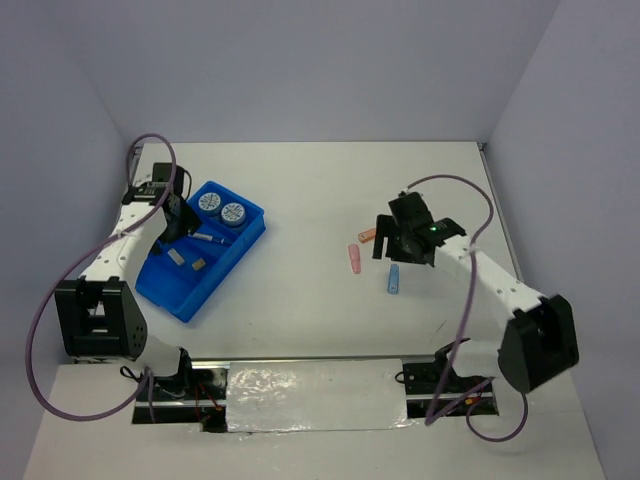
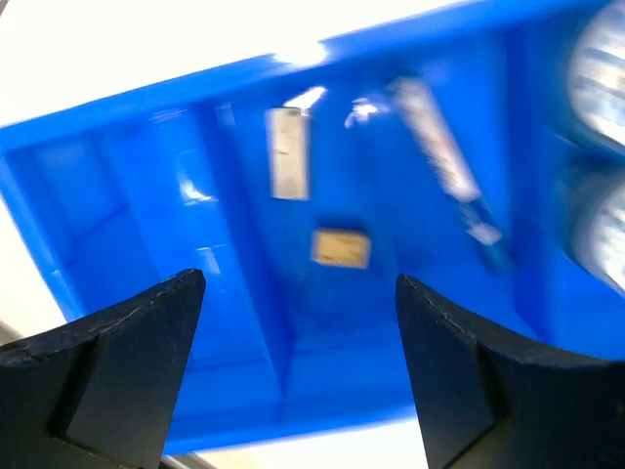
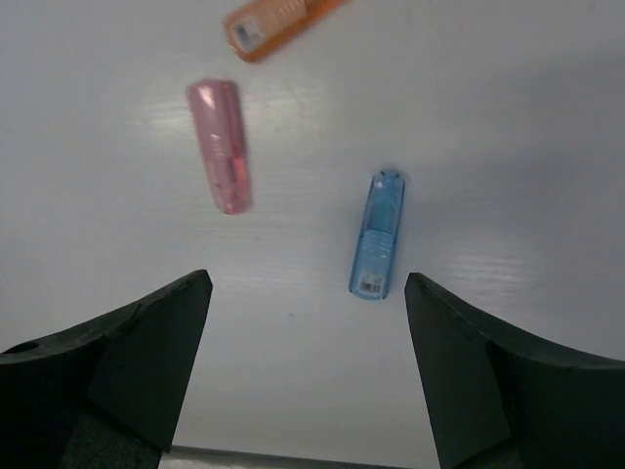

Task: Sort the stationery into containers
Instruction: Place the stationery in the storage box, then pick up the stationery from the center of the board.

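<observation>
Both stand wide and empty. The right tool (image 3: 308,278) hovers over the light-blue capsule (image 3: 378,234) on the counter (image 1: 300,180), with the pink capsule (image 3: 223,147) and orange capsule (image 3: 278,18) beyond. The left tool (image 2: 298,283) hangs above the blue tray (image 1: 170,290). Likely next: descend and pinch the light-blue capsule across its width.

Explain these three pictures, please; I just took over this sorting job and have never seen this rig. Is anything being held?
Two robot arms stand at the near edge of a table. The overhead picture shows both; the other two look down from each wrist. The left gripper hangs open and empty over the blue tray, which holds two discs, a pen, a grey block and a tan block. The right gripper, open and empty too, hovers above a pink piece, an orange piece and a light-blue piece lying on the table.
</observation>
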Robot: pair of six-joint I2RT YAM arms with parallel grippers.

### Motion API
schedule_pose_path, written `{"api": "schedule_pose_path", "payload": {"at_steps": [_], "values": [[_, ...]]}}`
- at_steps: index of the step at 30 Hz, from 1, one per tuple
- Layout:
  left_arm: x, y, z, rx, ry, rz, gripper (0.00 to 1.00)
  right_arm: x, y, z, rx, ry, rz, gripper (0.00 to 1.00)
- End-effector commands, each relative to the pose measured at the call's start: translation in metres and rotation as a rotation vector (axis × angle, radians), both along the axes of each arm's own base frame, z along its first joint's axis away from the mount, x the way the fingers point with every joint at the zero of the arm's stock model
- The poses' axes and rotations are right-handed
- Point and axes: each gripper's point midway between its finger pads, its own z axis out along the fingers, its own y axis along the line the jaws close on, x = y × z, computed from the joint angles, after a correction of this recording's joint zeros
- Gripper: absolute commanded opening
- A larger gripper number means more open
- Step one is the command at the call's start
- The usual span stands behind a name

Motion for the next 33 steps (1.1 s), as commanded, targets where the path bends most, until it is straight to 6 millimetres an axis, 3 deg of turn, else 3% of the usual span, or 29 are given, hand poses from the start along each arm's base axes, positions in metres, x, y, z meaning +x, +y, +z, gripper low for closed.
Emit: {"api": "schedule_pose_path", "payload": {"at_steps": [1,5,12,14,16,17,18,19,20,21,22,24,25,26,28,33], "values": [[0.023,-0.034,0.048,-0.035,-0.119,-0.210,0.92,-0.010,-0.007,-0.048,-0.031,0.141,-0.035,0.81],[0.032,-0.067,0.075,-0.088,-0.173,-0.362,0.94,-0.004,-0.006,-0.084,-0.062,0.214,-0.049,0.69],[0.026,-0.082,0.107,-0.146,-0.265,-0.440,0.98,-0.018,-0.007,-0.132,-0.090,0.347,-0.064,0.59],[0.024,-0.086,0.112,-0.159,-0.280,-0.462,0.98,-0.024,-0.011,-0.142,-0.111,0.376,-0.070,0.54],[0.022,-0.093,0.113,-0.189,-0.285,-0.491,0.98,-0.023,-0.012,-0.142,-0.118,0.366,-0.072,0.45],[0.022,-0.103,0.115,-0.236,-0.300,-0.527,0.98,-0.022,-0.010,-0.140,-0.114,0.360,-0.066,0.32],[0.022,-0.103,0.115,-0.237,-0.306,-0.525,0.98,-0.022,-0.007,-0.138,-0.103,0.357,-0.048,0.32],[0.019,-0.120,0.116,-0.305,-0.317,-0.572,0.98,-0.021,-0.001,-0.135,-0.081,0.343,-0.027,0.20],[0.017,-0.130,0.118,-0.348,-0.330,-0.600,0.98,-0.017,0.012,-0.125,-0.029,0.295,0.014,0.18],[0.020,-0.144,0.123,-0.402,-0.365,-0.613,0.98,-0.019,0.029,-0.118,0.001,0.267,0.077,0.18],[0.013,-0.168,0.124,-0.492,-0.366,-0.669,0.99,-0.010,0.047,-0.098,0.055,0.175,0.142,0.17],[0.007,-0.198,0.129,-0.626,-0.387,-0.683,0.99,-0.024,0.101,-0.067,0.141,0.082,0.352,0.17],[0.002,-0.222,0.132,-0.718,-0.401,-0.731,0.99,-0.023,0.120,-0.042,0.162,-0.013,0.432,0.17],[-0.001,-0.233,0.133,-0.769,-0.397,-0.728,0.98,-0.023,0.137,-0.021,0.172,-0.076,0.474,0.17],[-0.008,-0.260,0.135,-0.871,-0.381,-0.704,0.98,-0.029,0.161,-0.001,0.183,-0.127,0.532,0.17],[-0.015,-0.286,0.136,-0.921,-0.334,-0.696,0.98,-0.034,0.206,0.044,0.303,-0.192,0.641,0.17]]}}
